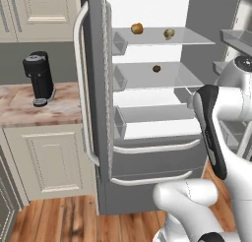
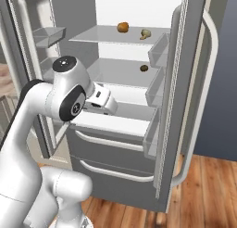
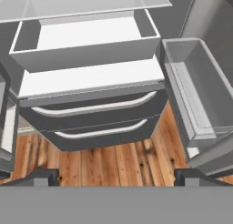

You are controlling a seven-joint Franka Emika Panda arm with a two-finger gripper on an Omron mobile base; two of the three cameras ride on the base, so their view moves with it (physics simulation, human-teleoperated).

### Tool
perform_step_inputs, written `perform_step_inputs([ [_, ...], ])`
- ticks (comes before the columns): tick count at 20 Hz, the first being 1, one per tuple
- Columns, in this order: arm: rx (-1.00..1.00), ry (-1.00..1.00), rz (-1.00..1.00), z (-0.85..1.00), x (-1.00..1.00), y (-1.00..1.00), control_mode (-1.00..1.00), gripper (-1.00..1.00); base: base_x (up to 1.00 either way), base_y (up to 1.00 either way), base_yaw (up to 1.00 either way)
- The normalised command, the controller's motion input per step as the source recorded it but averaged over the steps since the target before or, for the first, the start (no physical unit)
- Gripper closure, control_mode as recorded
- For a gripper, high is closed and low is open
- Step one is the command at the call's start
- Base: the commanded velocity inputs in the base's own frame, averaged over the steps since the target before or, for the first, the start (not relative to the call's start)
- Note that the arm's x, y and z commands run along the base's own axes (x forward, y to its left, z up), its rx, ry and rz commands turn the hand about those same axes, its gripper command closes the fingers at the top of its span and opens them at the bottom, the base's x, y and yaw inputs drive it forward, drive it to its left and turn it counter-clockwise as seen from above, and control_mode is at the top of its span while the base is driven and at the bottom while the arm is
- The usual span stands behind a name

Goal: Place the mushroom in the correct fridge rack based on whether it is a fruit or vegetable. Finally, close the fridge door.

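A: Pincer [image 3: 116, 175]?
B: Stood wide open, empty, facing fridge drawers [image 3: 91, 123].
A: Mushroom [image 1: 169, 34]?
B: Lay on fridge rack [image 1: 197, 38], well above pincer, near orange-brown item [image 1: 137, 28].

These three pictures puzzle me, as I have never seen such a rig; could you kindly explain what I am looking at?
It is a rendered kitchen with a white robot arm on a driving base, facing an open grey fridge. Two pictures come from cameras on the base, behind the arm to its left and right. The third looks along the gripper, whose dark fingertips stand wide apart, open and holding nothing, above the wooden floor before the fridge drawers. On the top glass shelf sit the pale mushroom and an orange-brown round item, apart. A small dark ball lies on the shelf below. A black coffee machine stands on the counter.
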Motion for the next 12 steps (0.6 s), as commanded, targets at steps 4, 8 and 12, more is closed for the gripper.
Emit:
perform_step_inputs([
  [4, 0.00, 0.00, 0.00, 0.00, -0.17, 0.00, -1.00, -1.00, 0.00, 0.00, 0.00],
  [8, -0.03, -0.12, 0.07, 0.00, -0.87, 0.35, -1.00, -1.00, 0.00, 0.00, 0.00],
  [12, -0.12, -0.29, 0.13, 0.00, -0.65, 0.89, -1.00, -1.00, 0.00, 0.00, 0.00],
])
